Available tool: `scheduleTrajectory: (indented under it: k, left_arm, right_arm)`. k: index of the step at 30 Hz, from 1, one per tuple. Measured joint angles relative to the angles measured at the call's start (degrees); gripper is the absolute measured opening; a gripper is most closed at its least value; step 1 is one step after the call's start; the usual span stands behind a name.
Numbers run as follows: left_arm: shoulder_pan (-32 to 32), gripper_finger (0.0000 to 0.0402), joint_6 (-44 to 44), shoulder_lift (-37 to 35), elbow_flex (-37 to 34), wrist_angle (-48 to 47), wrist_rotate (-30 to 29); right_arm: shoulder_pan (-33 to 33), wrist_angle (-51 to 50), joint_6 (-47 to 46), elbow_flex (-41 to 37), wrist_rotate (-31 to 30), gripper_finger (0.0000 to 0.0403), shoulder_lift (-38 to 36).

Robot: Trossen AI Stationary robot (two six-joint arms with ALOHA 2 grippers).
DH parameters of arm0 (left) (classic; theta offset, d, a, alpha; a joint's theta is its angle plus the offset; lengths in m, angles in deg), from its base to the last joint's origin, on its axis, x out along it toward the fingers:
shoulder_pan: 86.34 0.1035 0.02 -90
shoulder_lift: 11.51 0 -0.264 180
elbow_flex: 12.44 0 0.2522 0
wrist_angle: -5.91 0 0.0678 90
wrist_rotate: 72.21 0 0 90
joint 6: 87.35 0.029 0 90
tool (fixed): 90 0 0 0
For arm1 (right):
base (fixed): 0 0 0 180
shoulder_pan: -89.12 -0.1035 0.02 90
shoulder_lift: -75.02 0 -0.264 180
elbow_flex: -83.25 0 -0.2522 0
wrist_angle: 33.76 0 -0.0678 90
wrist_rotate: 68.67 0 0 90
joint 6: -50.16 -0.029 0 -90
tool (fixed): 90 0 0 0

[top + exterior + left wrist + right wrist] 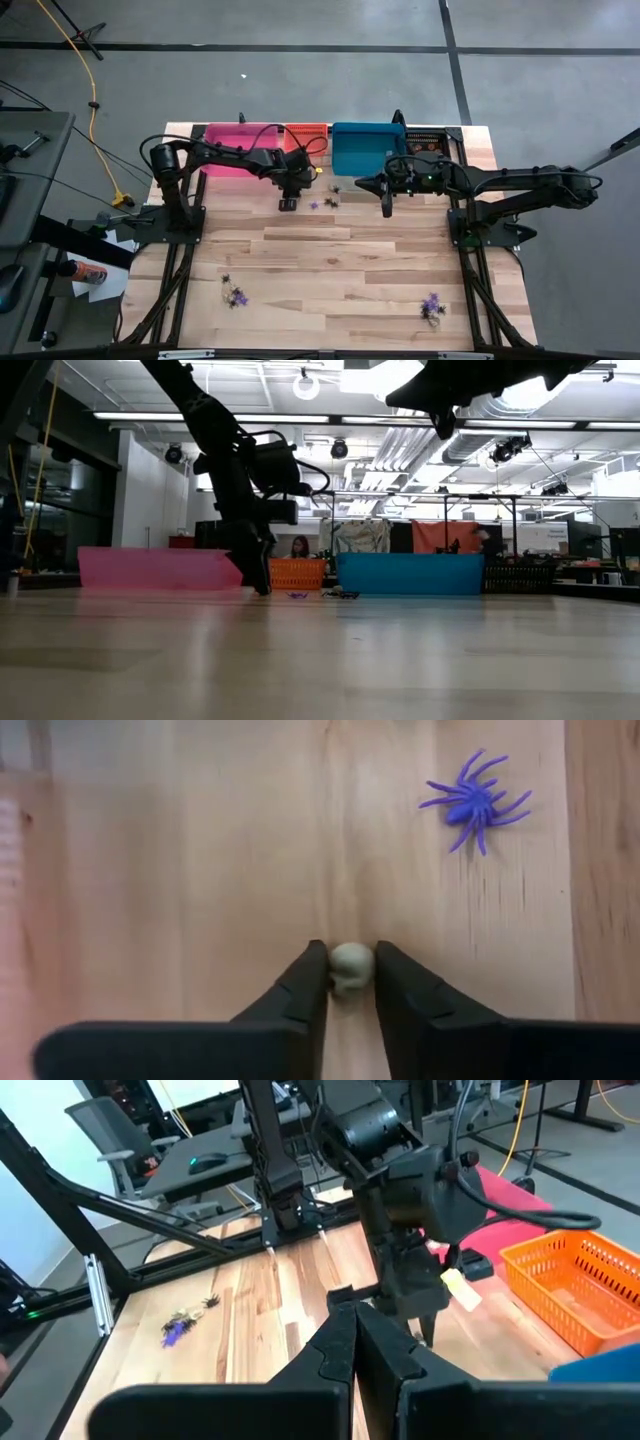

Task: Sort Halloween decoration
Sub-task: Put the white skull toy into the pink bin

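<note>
The left gripper is down at the table, just in front of the orange bin, with its jaws clamped on a small pale whitish trinket, a rounded piece that looks like a tiny skull and rests on the wood between the two fingertips. A purple spider lies on the boards a little beyond that trinket, apart from it. In the high view a few more purple and black trinkets sit just in front of the orange bin, between the two grippers. Two more clusters lie well away from the orange bin at the table's near side: one on the left arm's side and one on the right arm's side. The right gripper hangs above the table in front of the blue bin, which stands beside the orange bin, and its jaws are together with nothing between them. The pink bin stands on the orange bin's other side.
</note>
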Motion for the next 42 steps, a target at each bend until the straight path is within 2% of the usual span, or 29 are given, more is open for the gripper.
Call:
scheduleTrajectory:
  k: [5,12,19,29,34,38,42]
  left_arm:
    - [0.0,0.0022,0.0,-0.2,-0.1,0.0,-0.2]
    - [0.0,0.0040,-1.5,-0.3,-0.1,0.3,-0.5]
    - [0.2,0.0039,-3.5,-1.9,0.9,-0.8,-0.2]
    - [1.9,0.0040,-14.7,-18.8,2.1,0.3,8.6]
    - [-0.3,0.0041,-22.2,-28.2,1.9,3.3,13.6]
    - [-4.3,0.0041,-25.6,-35.3,-0.2,12.9,14.0]
    - [-8.3,0.0041,-31.8,-40.5,-7.1,29.1,12.7]
  right_arm:
    - [0.0,-0.4,0.0,0.0,0.0,0.0000,0.0]
    - [0.0,-0.4,0.0,0.0,0.0,0.0000,0.0]
    - [0.0,-0.3,0.0,0.0,0.0,0.0000,0.0]
    - [0.0,-0.2,2.9,-0.1,-0.9,0.0000,0.0]
    - [0.0,0.5,3.3,-0.1,-3.0,0.0000,0.0]
    - [0.0,2.9,4.5,-0.1,-2.7,0.0000,0.0]
    - [0.0,5.1,4.5,-0.1,-1.6,0.0000,0.0]
